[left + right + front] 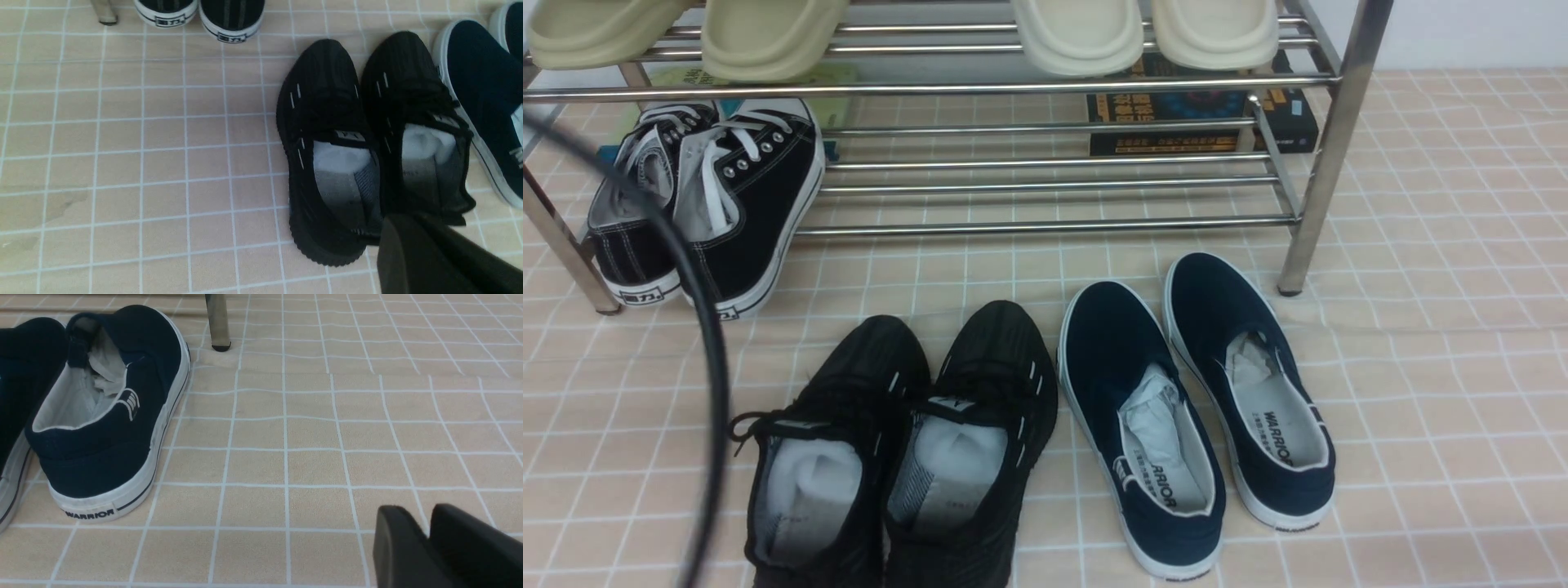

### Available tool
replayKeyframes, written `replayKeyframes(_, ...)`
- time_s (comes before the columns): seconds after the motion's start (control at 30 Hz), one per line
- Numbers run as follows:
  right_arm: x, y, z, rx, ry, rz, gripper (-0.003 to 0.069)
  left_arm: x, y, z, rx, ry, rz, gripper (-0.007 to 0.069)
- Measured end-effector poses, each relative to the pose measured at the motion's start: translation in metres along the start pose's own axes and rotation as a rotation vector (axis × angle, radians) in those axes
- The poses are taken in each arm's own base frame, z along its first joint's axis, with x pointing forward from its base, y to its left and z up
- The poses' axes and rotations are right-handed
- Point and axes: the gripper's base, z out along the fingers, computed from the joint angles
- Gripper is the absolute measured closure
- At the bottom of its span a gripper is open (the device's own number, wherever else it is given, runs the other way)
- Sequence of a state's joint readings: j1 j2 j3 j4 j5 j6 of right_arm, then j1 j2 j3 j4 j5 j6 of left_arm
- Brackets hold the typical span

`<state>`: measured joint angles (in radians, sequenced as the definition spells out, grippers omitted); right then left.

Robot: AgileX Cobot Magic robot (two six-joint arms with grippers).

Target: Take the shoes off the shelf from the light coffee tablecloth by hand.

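Nearest the camera, low and left of centre in the front view, the shoes point(898, 457) sat side by side on the light coffee tablecloth point(1437, 392), toes pointing up the frame toward the shelf point(1327, 163), white paper in their openings. They were off the shelf, clear of its rods. Just right of them, the navy slip-ons point(1192, 416) lay as a pair, angled a little. A blurred black cable point(707, 327) curved down the left side.

In the left wrist view the left gripper point(429, 253) showed as one dark mass at the lower right, jaws pressed together and empty, hanging well above the height of the shoes. In the right wrist view the right gripper point(429, 535) sat lower right over bare cloth, its fingers point(398, 539) parted by only a thin slit, gripping nothing, well apart from the slip-ons.

Further back, black canvas sneakers point(707, 204) leaned on the lowest rods at the left. Behind the rods lay books point(1201, 114), with pale slippers point(907, 33) on the upper tier.
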<state>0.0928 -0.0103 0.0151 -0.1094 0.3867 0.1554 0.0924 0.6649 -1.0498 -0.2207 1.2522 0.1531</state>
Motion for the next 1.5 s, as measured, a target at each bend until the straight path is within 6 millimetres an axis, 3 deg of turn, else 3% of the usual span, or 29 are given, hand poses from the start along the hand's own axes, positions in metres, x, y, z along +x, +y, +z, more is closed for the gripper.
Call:
replayKeyframes(0.13, 0.0, 0.0, 0.0, -0.002, 0.0, 0.005, 0.0515, 0.028, -0.005, 0.017, 0.065, -0.027, 0.119, 0.0623)
replayKeyframes(0.3, 0.0, 0.002, 0.0, -0.024, 0.004, 0.057, 0.0511, 0.046, -0.006, 0.035, 0.103, -0.041, 0.149, 0.0623)
replayKeyframes(1.17, 0.0, 0.002, 0.0, -0.023, 0.004, 0.053, 0.0487, 0.046, -0.009, 0.038, 0.134, -0.059, 0.152, 0.062)
replayKeyframes(1.5, 0.0, 0.0, 0.0, -0.001, 0.001, -0.001, 0.0473, 0.051, -0.015, 0.037, 0.188, -0.032, 0.32, 0.062)
